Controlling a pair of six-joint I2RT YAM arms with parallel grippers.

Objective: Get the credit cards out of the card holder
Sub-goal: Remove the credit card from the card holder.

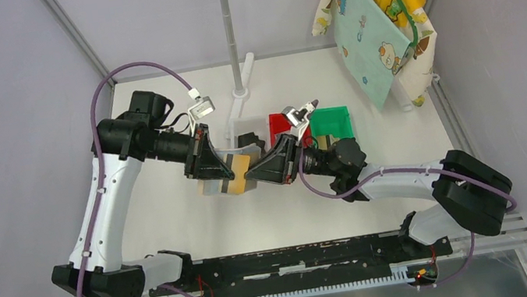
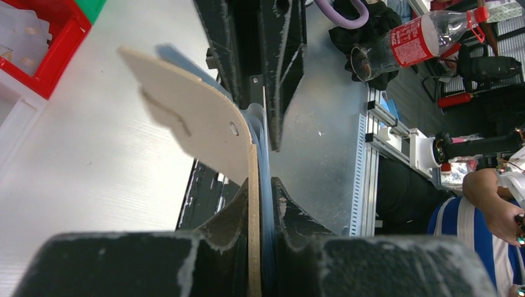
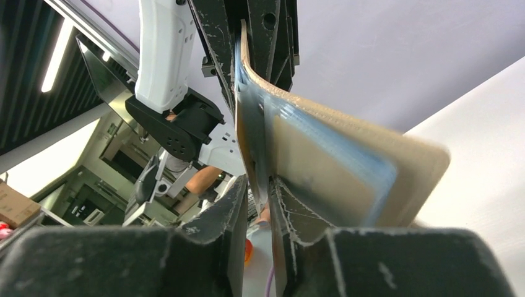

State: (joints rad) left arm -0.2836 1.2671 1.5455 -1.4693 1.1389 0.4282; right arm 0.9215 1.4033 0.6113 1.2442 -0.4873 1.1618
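Card holder (image 1: 240, 172) held between the two arms over the middle of the counter (image 1: 201, 229), on the near side of a row of white bin (image 1: 244, 129), red bin (image 1: 278, 123) and green bin (image 1: 331, 121).

Left gripper (image 2: 260, 204): jaws drawn almost together, clamping one edge of the holder. The tan outer board and the pale blue lining are both pinched between the pads.

Right gripper (image 3: 260, 192): jaws a narrow slit apart at the opposite edge, with a thin grey sheet (image 3: 252, 148) standing in the slit. Whether the pads press on it, and whether it is a card or a layer of the pocket, cannot be told.

Top view: shows only that the two grippers meet nose to nose at the holder; the jaws themselves are hidden.

Left wrist view: shows the tan outer face, bowed, with a notch and a small round hole. A corner of the red bin lies beyond it.

Right wrist view: shows the inner side instead, a pale blue-grey pocket against the tan backing, and the left jaws closed on the far edge.
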